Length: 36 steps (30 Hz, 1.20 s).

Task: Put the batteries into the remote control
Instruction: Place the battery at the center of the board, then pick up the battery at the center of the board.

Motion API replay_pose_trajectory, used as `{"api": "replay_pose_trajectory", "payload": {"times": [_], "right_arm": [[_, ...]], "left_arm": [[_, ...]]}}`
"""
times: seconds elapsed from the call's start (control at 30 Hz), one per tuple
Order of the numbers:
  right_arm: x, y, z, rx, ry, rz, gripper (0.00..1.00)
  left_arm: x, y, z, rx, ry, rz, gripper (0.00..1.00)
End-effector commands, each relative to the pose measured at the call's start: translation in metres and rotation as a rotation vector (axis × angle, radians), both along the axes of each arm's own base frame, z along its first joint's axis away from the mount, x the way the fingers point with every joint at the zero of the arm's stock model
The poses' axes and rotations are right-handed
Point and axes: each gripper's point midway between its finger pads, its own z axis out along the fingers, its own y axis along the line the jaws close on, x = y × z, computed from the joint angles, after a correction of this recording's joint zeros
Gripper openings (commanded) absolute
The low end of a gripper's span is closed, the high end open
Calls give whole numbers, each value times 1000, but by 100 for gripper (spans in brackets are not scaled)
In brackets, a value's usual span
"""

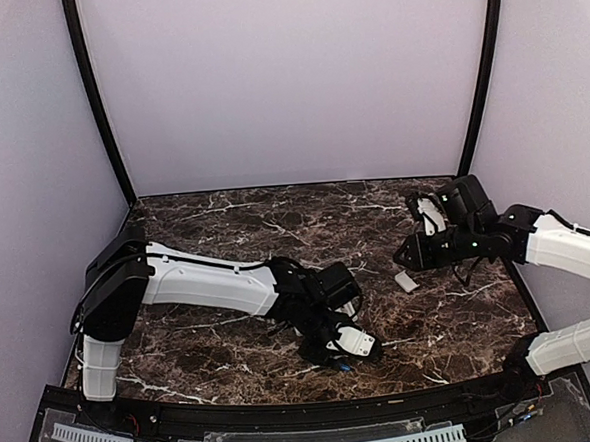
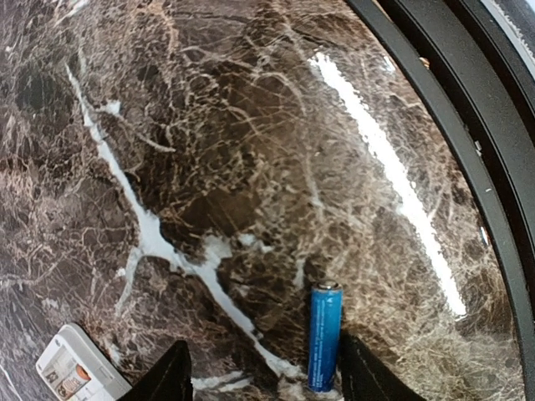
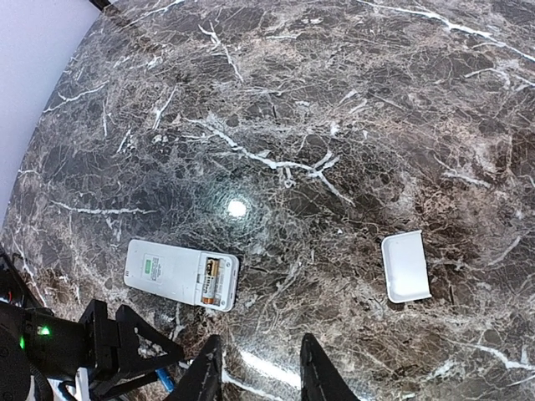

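Left gripper [image 2: 263,361] open wide, low over the dark stone table [image 2: 251,167]. Nothing pinched. Between its two black fingers [image 2: 171,376], flat on the table, a blue battery [image 2: 324,336], closer to one finger than the other. Just off to the side, a corner of the white remote control [image 2: 77,368]. Right gripper [image 3: 259,376] open too, holding nothing, up above the table. Below it, the remote control lying back side up, lid off, one battery [image 3: 209,280] already inside. Well apart from it, the small white lid [image 3: 405,266], also flat on the table.
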Motion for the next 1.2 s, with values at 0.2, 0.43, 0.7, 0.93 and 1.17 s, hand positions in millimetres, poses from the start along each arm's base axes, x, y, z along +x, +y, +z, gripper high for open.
{"api": "replay_pose_trajectory", "payload": {"times": [0.2, 0.43, 0.7, 0.93, 1.17], "right_arm": [[-14, 9, 3, 42, 32, 78, 31], [-31, 24, -4, 61, 102, 206, 35], [-72, 79, -45, -137, 146, 425, 43], [-109, 129, -91, -479, 157, 654, 52], [-123, 144, -128, -694, 209, 757, 47]], "left_arm": [[4, -1, 65, -60, 49, 129, 89], [28, 8, 136, -335, 277, 338, 93], [183, 100, 183, -716, 377, 1114, 96], [223, 157, 140, -639, 340, 1429, 96], [220, 156, 135, -627, 337, 1403, 96]]}}
